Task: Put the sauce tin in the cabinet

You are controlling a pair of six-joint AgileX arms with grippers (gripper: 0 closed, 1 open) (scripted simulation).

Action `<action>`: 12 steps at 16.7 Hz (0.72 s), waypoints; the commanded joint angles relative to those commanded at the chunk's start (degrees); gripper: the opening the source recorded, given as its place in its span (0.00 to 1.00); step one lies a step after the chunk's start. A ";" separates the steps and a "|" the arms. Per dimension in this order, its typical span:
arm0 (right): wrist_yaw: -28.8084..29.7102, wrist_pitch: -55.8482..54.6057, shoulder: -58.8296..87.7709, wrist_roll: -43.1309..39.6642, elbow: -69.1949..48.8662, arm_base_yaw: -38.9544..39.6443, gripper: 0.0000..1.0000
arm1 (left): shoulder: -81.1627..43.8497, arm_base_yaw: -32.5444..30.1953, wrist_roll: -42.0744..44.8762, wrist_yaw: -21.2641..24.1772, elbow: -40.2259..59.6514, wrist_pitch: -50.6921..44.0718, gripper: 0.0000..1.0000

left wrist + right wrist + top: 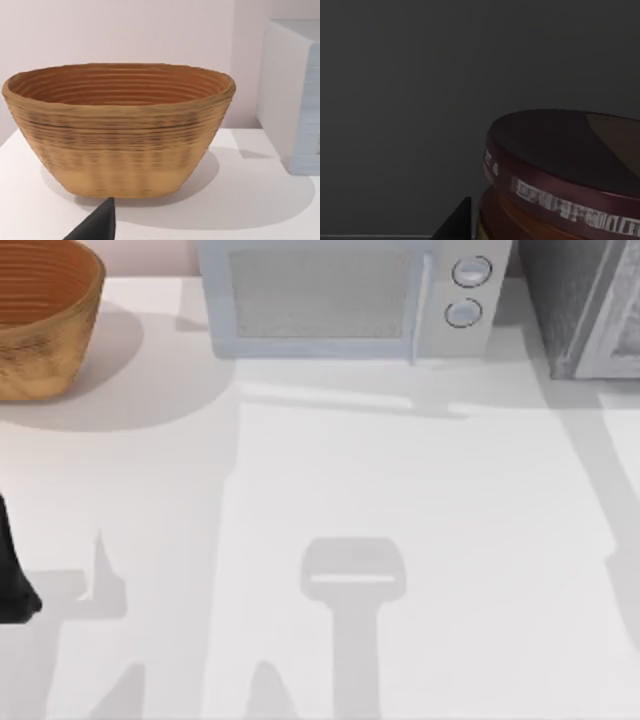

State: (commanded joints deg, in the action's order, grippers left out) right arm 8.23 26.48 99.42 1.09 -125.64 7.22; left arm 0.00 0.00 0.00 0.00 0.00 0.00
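The sauce tin (560, 175), with its dark maroon top and a pale printed band, looms close in the right wrist view against a dark grey surface. My right gripper (470, 220) is shut on it, one dark fingertip (456, 225) lying against the tin's side. The cabinet (585, 305), grey and speckled with a light grey framed door, stands at the table's far right corner. My left gripper (14, 585) is parked at the table's left edge, facing the basket.
A woven wooden basket (40, 315) (120, 130) stands at the far left. The pale blue-grey microwave (345, 295) with two round knobs stands at the back middle, its side (295, 95) beside the basket.
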 joint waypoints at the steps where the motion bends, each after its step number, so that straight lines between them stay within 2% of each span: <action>1: -0.18 -0.19 1.24 -0.02 -1.04 -0.22 0.00 | 0.00 0.00 0.00 0.00 0.00 0.00 1.00; 6: -1.21 -1.23 7.39 -0.06 -5.91 -1.28 0.00 | 0.00 0.00 0.00 0.00 0.00 0.00 1.00; 11: -1.27 -1.28 7.56 -0.06 -6.07 -1.32 0.00 | 0.00 0.00 0.00 0.00 0.00 0.00 1.00; 12: -1.27 -1.28 7.56 -0.06 -6.07 -1.32 0.08 | 0.00 0.00 0.00 0.00 0.00 0.00 1.00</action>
State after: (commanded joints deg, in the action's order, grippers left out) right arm 6.96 25.19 106.98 1.03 -131.71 5.90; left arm 0.00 0.00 0.00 0.00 0.00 0.00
